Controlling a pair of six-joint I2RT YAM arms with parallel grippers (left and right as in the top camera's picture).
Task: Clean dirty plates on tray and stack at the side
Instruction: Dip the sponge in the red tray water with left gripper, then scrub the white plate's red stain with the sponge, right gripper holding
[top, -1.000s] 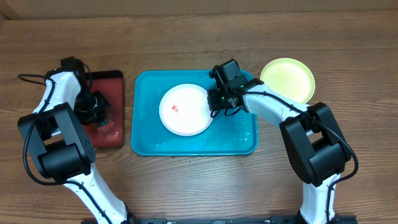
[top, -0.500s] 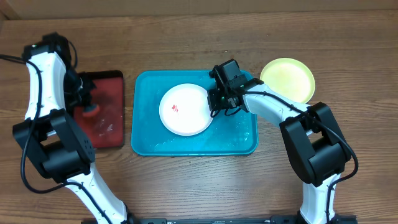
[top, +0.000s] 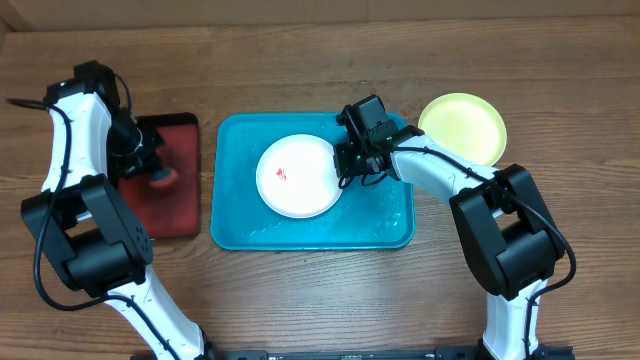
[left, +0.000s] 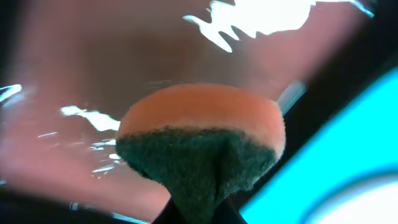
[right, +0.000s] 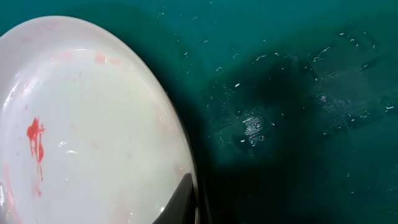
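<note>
Shifted slightly right, the left gripper clamps the sponge above the red tray at frame left; the right gripper pinches the rim of the white plate at centre.

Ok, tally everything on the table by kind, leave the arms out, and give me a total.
Plates: 2 (white plate, lime-green plate)
Trays: 2 (turquoise tray, dark red tray)
Sponges: 1 (sponge)
Total: 5
</note>
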